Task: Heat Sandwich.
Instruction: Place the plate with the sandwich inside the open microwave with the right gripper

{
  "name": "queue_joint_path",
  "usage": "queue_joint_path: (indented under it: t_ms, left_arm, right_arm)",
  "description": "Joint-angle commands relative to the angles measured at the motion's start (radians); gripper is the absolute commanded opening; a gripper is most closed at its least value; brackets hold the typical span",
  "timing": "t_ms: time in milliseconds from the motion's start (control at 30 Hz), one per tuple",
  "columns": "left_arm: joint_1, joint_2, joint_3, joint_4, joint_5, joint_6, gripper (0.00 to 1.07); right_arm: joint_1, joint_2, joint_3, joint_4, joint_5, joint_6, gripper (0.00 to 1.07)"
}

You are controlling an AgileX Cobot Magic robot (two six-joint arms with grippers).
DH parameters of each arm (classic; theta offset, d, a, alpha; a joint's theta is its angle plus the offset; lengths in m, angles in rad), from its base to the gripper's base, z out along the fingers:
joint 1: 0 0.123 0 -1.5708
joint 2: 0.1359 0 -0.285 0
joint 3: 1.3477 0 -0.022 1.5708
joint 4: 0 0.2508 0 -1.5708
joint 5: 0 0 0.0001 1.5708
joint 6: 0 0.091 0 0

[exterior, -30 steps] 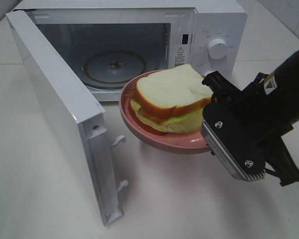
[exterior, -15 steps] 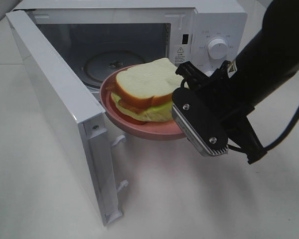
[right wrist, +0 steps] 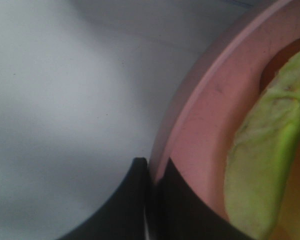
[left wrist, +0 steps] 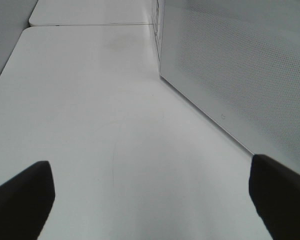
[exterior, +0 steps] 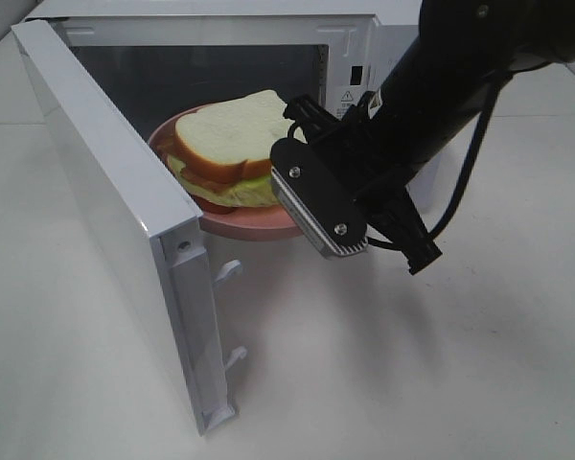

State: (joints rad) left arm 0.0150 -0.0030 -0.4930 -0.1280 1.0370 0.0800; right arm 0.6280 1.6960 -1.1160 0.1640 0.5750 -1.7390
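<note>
white tabletop (exterior: 364,383), open microwave (exterior: 211,34) ahead. my right gripper (right wrist: 151,180) was pinched tight on the pink plate (exterior: 244,222) rim. the sandwich (exterior: 232,134) sat on it beyond my fingertips, at the oven mouth, cavity just behind. my left gripper (left wrist: 150,200) hung spread wide, empty, beside the microwave.

A white, matt tabletop (exterior: 383,383) fills the scene, evenly lit, with soft grey shadows lying on it. Thin seams (exterior: 5,123) cross it where panels meet. Past its edge a plain grey surface (left wrist: 2,30) shows — wall or floor, unclear.
</note>
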Motion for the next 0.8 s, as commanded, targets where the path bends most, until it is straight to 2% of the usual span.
queue_joint_path:
  t_ms: [33, 200, 500, 667, 800]
  left_arm:
    - [-0.001, -0.028, 0.002, -0.007, -0.009, -0.004, 1.03]
    - [-0.001, -0.028, 0.002, -0.007, -0.009, -0.004, 1.03]
    - [-0.001, -0.028, 0.002, -0.007, -0.009, -0.004, 1.03]
    - [-0.001, -0.028, 0.002, -0.007, -0.009, -0.004, 1.03]
    - [-0.001, -0.028, 0.002, -0.007, -0.009, -0.004, 1.03]
  right_arm:
    - [0.003, 0.030, -0.047, 0.021, -0.012, -0.015, 0.00]
    - [0.003, 0.067, -0.095, 0.021, -0.011, -0.019, 0.00]
    - [0.004, 0.196, -0.242, 0.019, 0.016, -0.012, 0.00]
    - [0.004, 0.228, -0.281, 0.019, 0.017, -0.011, 0.00]
    - [0.004, 0.289, -0.358, 0.007, 0.050, 0.004, 0.00]
